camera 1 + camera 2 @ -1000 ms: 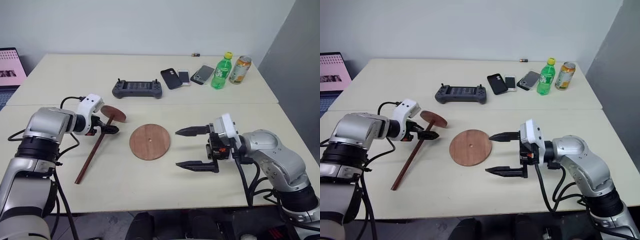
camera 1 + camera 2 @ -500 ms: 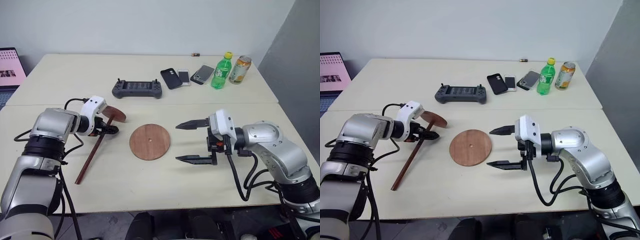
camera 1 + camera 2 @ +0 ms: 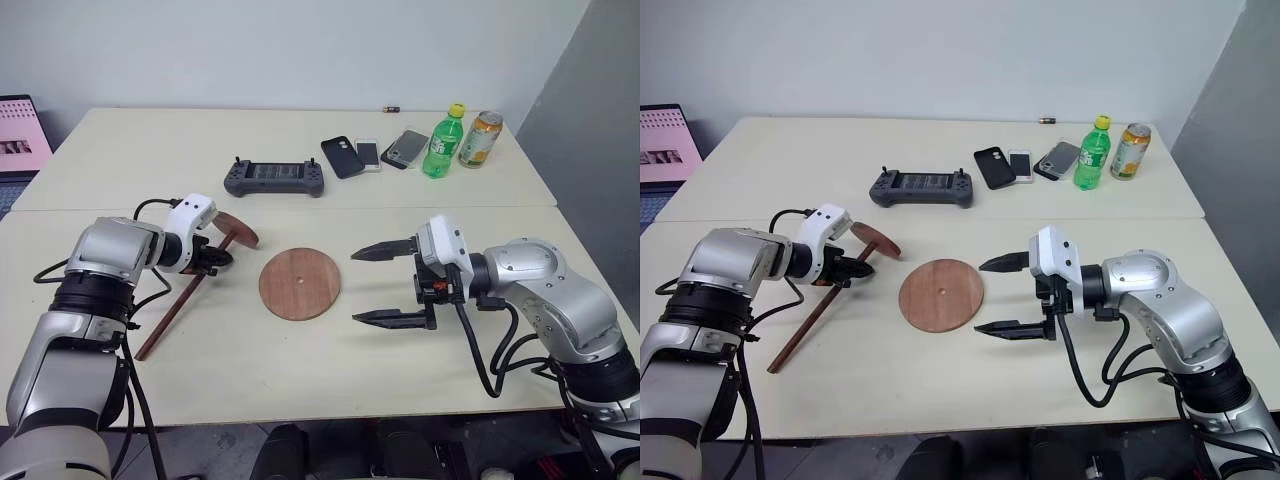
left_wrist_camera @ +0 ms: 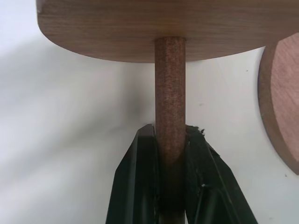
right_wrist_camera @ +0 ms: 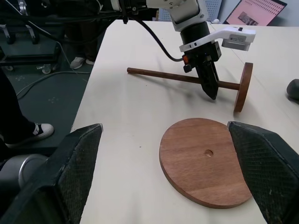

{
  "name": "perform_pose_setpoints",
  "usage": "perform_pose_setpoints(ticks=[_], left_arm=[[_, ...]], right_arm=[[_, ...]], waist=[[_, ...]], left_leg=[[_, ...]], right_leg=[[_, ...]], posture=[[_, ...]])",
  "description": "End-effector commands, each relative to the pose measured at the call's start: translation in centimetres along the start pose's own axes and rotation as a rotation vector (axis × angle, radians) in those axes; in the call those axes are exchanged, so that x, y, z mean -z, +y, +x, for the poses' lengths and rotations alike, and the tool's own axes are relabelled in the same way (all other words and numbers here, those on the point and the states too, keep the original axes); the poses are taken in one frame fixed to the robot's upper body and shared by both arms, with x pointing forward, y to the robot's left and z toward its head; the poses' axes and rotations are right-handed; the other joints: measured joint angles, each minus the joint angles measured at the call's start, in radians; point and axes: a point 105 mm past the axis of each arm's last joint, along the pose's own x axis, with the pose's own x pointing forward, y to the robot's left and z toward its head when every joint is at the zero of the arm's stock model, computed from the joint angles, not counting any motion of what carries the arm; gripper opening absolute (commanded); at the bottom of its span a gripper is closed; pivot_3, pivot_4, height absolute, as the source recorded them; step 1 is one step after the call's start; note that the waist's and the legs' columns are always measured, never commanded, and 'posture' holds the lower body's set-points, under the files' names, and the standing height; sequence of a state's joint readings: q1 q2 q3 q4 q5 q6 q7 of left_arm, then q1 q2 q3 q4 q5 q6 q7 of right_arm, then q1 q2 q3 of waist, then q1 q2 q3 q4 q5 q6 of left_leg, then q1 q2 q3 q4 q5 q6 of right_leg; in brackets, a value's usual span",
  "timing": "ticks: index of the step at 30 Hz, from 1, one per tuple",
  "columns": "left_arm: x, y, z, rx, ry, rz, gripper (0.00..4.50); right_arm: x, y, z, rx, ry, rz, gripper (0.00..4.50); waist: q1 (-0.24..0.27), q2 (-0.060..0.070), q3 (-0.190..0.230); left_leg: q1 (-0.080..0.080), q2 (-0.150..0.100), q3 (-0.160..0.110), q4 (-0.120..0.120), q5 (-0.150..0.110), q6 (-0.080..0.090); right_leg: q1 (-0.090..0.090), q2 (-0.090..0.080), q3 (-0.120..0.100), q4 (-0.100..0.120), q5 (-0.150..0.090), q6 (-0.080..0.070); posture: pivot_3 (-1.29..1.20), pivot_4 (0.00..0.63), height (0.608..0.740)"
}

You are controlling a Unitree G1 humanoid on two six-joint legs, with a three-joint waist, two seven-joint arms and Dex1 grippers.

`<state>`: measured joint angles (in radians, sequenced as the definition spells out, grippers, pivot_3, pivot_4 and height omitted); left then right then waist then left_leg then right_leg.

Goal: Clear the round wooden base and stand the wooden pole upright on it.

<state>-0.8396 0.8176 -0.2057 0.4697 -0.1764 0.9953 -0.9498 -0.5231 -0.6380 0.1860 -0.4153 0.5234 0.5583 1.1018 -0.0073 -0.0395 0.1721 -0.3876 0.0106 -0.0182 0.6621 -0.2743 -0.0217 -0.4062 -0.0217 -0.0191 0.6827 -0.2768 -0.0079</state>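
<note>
Cream table, pale wall behind, L pincer clamped on wooden pole, R pincer spread beside round wooden base

1. The round wooden base, centre of the frame, is plain reddish-brown.
2. The wooden pole, at left, is a darker reddish-brown, its end disc matching.
3. The table is pale cream.
4. The game controller, upper centre, is dark grey.
5. The bottle, upper right, is green with a yellow cap.
6. The can beside it is orange and gold.
7. The left gripper and right gripper have black fingers on white and silver housings.
8. The laptop screen, far left, glows pink.
</note>
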Motion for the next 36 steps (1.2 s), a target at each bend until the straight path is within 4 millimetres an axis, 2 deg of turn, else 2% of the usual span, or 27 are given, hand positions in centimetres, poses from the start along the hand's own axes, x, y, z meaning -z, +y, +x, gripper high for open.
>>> perform_pose_setpoints(ticks=[1, 6, 9, 11, 14, 17, 20, 22, 25, 29, 36], left_arm=[[-2.5, -0.2, -2.0, -0.005, -0.096, 0.047, 0.27], [-5.9, -1.2, -4.9, 0.042, -0.310, 0.026, 0.27], [-8.5, -2.8, -7.1, 0.074, -0.526, 0.079, 0.27], [-9.1, -3.6, -7.9, 0.085, -0.608, 0.087, 0.27], [-10.3, -5.9, -9.5, 0.109, -0.835, 0.150, 0.27], [-10.4, -7.0, -10.5, 0.116, -0.935, 0.168, 0.27], [-10.6, -9.3, -10.8, 0.123, -1.064, 0.212, 0.27], [-10.8, -10.2, -10.8, 0.149, -1.130, 0.165, 0.27], [-10.7, -11.7, -10.4, 0.155, -1.183, 0.207, 0.27], [-10.4, -13.0, -9.5, 0.169, -1.206, 0.215, 0.27], [-10.1, -13.3, -8.6, 0.141, -1.253, 0.203, 0.27]], right_arm=[[-0.8, 0.0, -0.3, -0.001, -0.007, -0.033, 4.50], [-0.7, 0.1, -0.4, 0.009, -0.006, -0.033, 4.50], [-0.7, 0.1, -0.6, 0.021, -0.004, -0.030, 4.50], [-0.6, 0.1, -0.8, 0.030, -0.001, -0.028, 4.50], [-0.5, -0.2, -1.3, 0.063, 0.011, -0.036, 4.50], [-0.5, -0.3, -1.7, 0.084, 0.017, -0.045, 4.50], [-0.6, -0.6, -2.2, 0.126, 0.025, -0.058, 4.50], [-0.6, -0.6, -2.4, 0.149, 0.034, -0.069, 4.50], [-0.9, -0.4, -2.0, 0.178, 0.023, -0.084, 4.50], [-0.6, -0.1, -1.2, 0.203, 0.039, -0.096, 4.50], [0.3, -1.1, -0.5, 0.317, 0.101, -0.111, 4.50]], waist=[[0.000, 0.000, 0.000], [0.000, 0.000, 0.000], [0.000, 0.000, 0.000], [0.002, 0.000, 0.000], [0.002, 0.001, 0.000], [0.003, 0.000, 0.000], [0.004, 0.001, 0.000], [0.007, 0.000, 0.000], [0.008, 0.000, 0.000], [0.007, 0.000, 0.000], [0.007, 0.000, 0.000]], left_leg=[[0.000, 0.000, 0.000, 0.000, 0.000, 0.000], [-0.001, 0.000, -0.001, 0.000, 0.000, 0.000], [-0.001, 0.000, -0.001, 0.000, 0.000, 0.000], [-0.002, 0.000, -0.001, 0.001, 0.000, 0.000], [-0.002, 0.000, -0.001, 0.002, 0.000, 0.000], [-0.003, 0.000, -0.001, 0.002, 0.000, 0.000], [-0.003, 0.000, -0.001, 0.002, 0.000, 0.000], [-0.003, 0.000, -0.001, 0.002, 0.000, 0.000], [-0.003, 0.000, 0.000, 0.002, 0.000, 0.000], [-0.003, 0.000, 0.000, 0.002, 0.000, 0.000], [-0.002, 0.000, 0.001, 0.002, 0.000, 0.000]], right_leg=[[0.000, 0.000, 0.000, 0.000, 0.000, 0.000], [0.000, 0.000, 0.000, 0.000, 0.000, 0.000], [0.000, 0.000, -0.001, 0.000, 0.000, 0.000], [0.000, -0.001, -0.001, -0.001, 0.000, 0.000], [0.000, -0.001, 0.000, -0.001, 0.000, 0.001], [0.000, -0.001, -0.001, -0.001, 0.001, 0.001], [0.000, -0.001, -0.001, -0.001, 0.001, 0.001], [0.000, -0.002, -0.001, -0.001, 0.001, 0.001], [0.000, -0.002, -0.001, -0.001, 0.002, 0.002], [0.000, -0.002, 0.000, -0.001, 0.002, 0.002], [0.000, -0.001, 0.000, -0.001, 0.002, 0.002]], posture=[[0.00, 0.150, 0.740], [0.00, 0.150, 0.740], [0.00, 0.150, 0.740], [0.00, 0.150, 0.740], [0.00, 0.150, 0.740], [0.00, 0.150, 0.740], [0.00, 0.150, 0.740], [0.00, 0.150, 0.740], [0.00, 0.150, 0.740], [0.00, 0.150, 0.740], [0.00, 0.150, 0.740]])
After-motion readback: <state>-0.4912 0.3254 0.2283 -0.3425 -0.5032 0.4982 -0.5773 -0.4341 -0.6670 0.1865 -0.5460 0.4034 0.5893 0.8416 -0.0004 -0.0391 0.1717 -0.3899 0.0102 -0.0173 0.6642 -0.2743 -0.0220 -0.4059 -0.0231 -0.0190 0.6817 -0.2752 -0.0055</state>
